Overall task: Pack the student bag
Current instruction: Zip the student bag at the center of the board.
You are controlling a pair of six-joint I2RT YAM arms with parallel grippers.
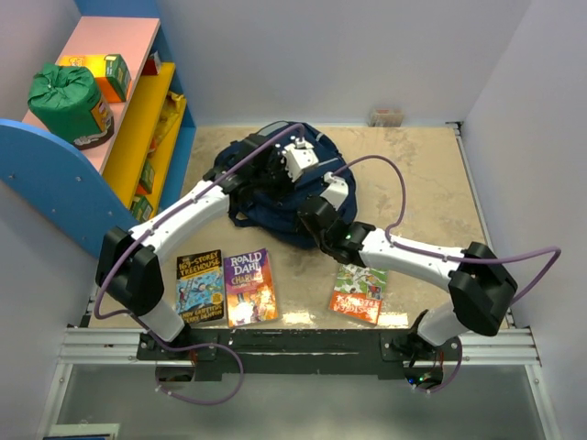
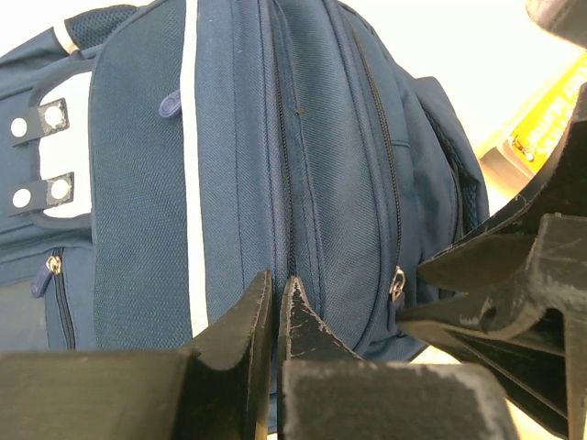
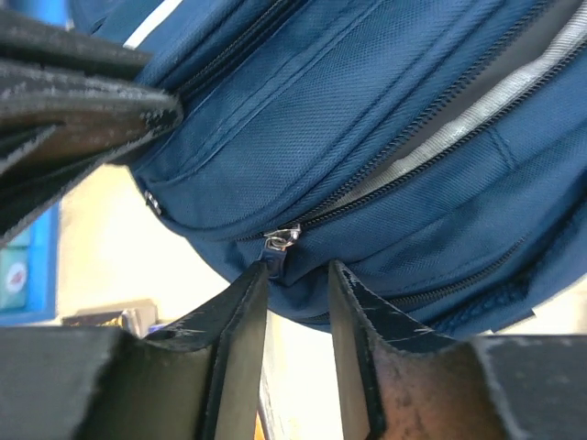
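Observation:
The student bag (image 1: 260, 188) is a navy-blue backpack lying at the middle of the table. The left wrist view shows its white stripe (image 2: 192, 183) and white patches (image 2: 55, 147). My left gripper (image 1: 272, 168) is on top of the bag; its fingertips (image 2: 275, 286) are pressed together on a fold of the fabric along a zipper seam. My right gripper (image 1: 312, 213) is at the bag's near right edge. Its jaws (image 3: 295, 275) stand apart, with the silver zipper pull (image 3: 281, 241) just at the tip of the left finger (image 3: 240, 302). The main zipper looks partly open.
Three books lie near the front edge: two at the left (image 1: 200, 286) (image 1: 250, 288) and one at the right (image 1: 359, 292). A coloured shelf (image 1: 138, 119) stands at the far left with a green drawstring sack (image 1: 66, 99) on it. A small box (image 1: 386, 116) is by the back wall.

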